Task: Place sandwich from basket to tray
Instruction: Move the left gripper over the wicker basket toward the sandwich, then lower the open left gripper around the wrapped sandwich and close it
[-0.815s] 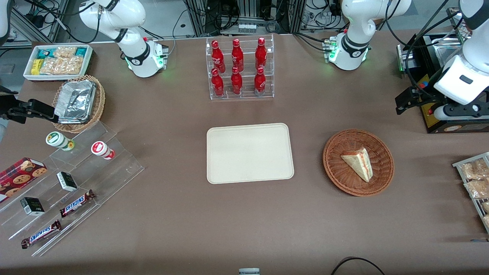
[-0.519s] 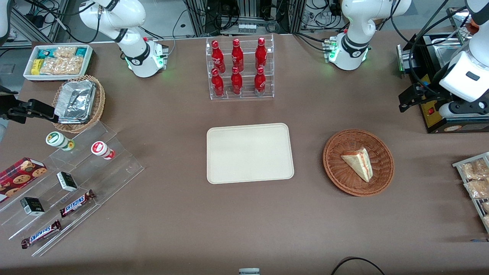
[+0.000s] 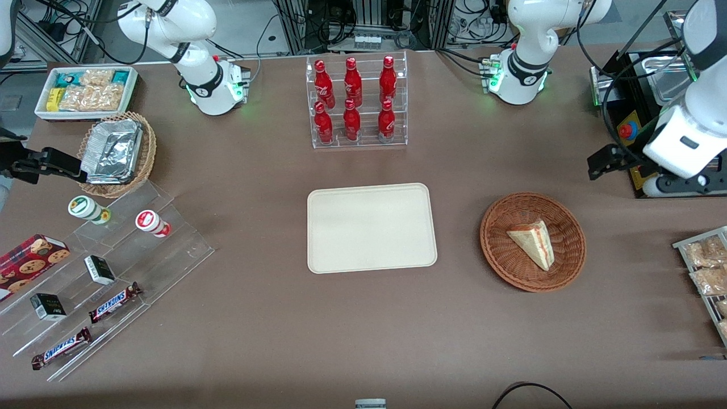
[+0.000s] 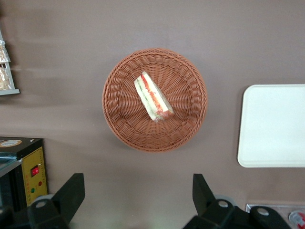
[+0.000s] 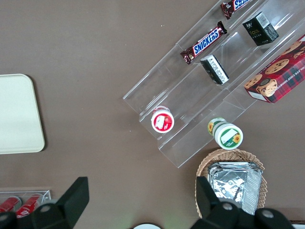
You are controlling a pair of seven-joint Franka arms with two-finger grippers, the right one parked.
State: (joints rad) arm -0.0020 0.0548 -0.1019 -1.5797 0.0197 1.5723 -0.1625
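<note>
Left wrist view: end effector point(image 4: 133, 200) open, fingers wide apart, high over the bench and clear of the basket point(image 4: 155, 99). Sandwich point(image 4: 152, 96) lies diagonally at basket centre; tray point(image 3: 372, 227) bare, well apart. Advice: centre over the wedge, turn fingers to straddle its flat bread faces, descend inside the rim, close gently.

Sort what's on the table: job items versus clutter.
Job: sandwich in the basket; tray; gripper, open, high above the basket.
Clutter: cola bottles, Snickers bars, cookie box, foil trays.
</note>
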